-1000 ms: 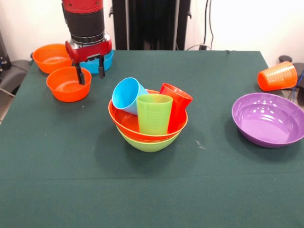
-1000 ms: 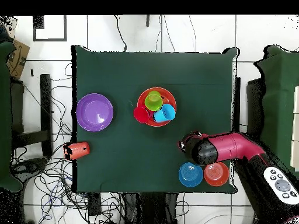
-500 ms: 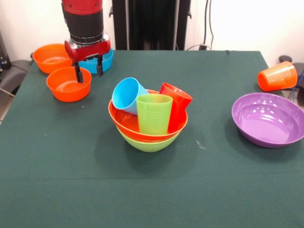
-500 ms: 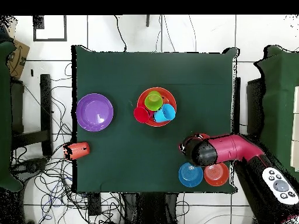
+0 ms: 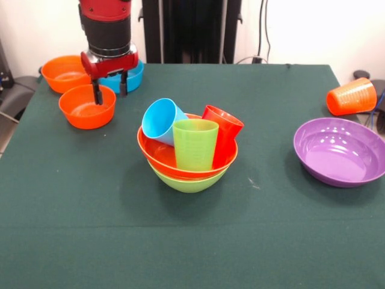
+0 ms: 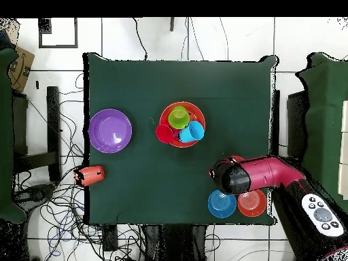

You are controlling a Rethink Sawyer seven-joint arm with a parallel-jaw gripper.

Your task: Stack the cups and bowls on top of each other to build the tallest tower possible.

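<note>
Front view: hung the gripper (image 5: 109, 92) over the far rim of a small orange bowl (image 5: 87, 106), its two dark fingers (image 5: 96, 94) parted and holding nothing, one finger down at the bowl's rim, the other beyond it toward the blue bowl (image 5: 131, 77). Sat a second small orange bowl (image 5: 64, 73) just behind, near the counter's (image 5: 192, 241) corner, with the blue bowl beside it, partly hidden by the gripper. Stood the tower (image 5: 187, 153) mid-counter: a large lime green bowl (image 5: 189, 182) at the base, an orange-red bowl (image 5: 162, 156) nested in it, and three cups inside that — a light blue cup (image 5: 161, 120) tipped on its side, mouth facing the camera, a lime green cup (image 5: 195, 143) upright in front, a red cup (image 5: 223, 133) leaning behind. Rested the purple bowl (image 5: 340, 151) alone, well apart from the tower, with an orange cup (image 5: 352, 96) lying on its side beyond it at the counter's edge. Overhead view: reached the red and black arm (image 6: 268, 173) across the corner, covering the gripper and the bowl under it. Lay the blue bowl (image 6: 221, 203) and one orange bowl (image 6: 252, 202) touching near the counter's edge, the tower (image 6: 181, 124) near the middle, the purple bowl (image 6: 110, 130) well to one side, the orange cup (image 6: 91, 175) right at the counter's edge.
</note>
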